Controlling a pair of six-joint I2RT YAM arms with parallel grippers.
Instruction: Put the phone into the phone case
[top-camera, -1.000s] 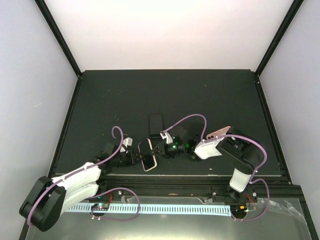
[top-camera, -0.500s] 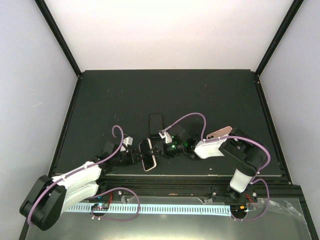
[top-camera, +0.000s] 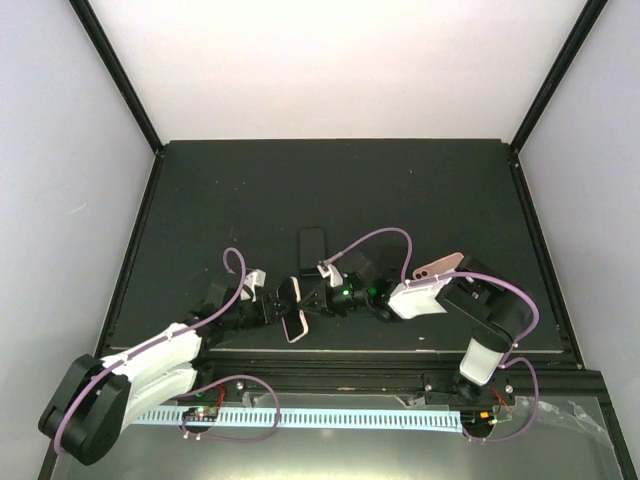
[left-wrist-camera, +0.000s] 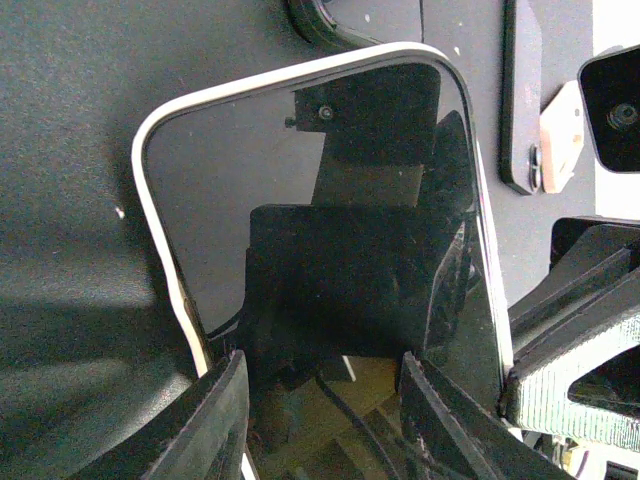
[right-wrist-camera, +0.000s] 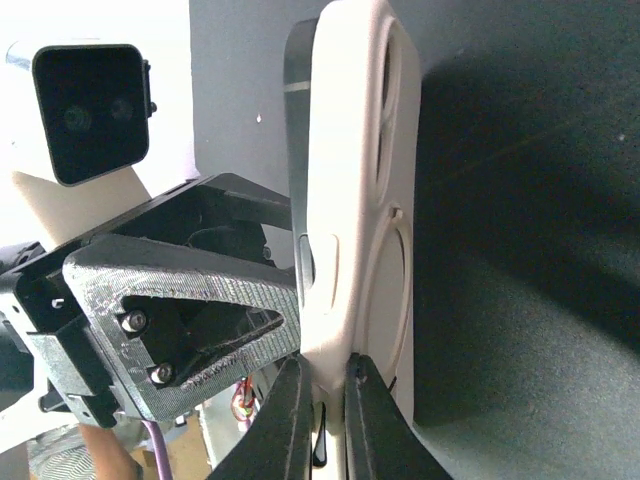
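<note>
Phone sits at the near-centre edge of the matte black table, between both pincers: left gripper at its 9 o'clock, right gripper at its 1 o'clock. Left wrist view: glossy black glass with rounded corners and a thin cream rim all round, mirror-like, reflecting the gripper body. The left gripper's fingers, rough layered black plastic, overlap the near end of the glass, one toward each long edge. Cannot tell if they clamp it. Right wrist view: phone case seen edge-on, smooth cream, soft-looking, with a raised ring outline on its back. The phone's dark grey edge lies against the case's 9 o'clock side; depth of seating unclear. Right gripper pinched tight on the case's lower edge. A dark rounded slab lies flat at the phone's 12 o'clock, apart from it. A pink flat piece lies at 3 o'clock, beside the right forearm.
</note>
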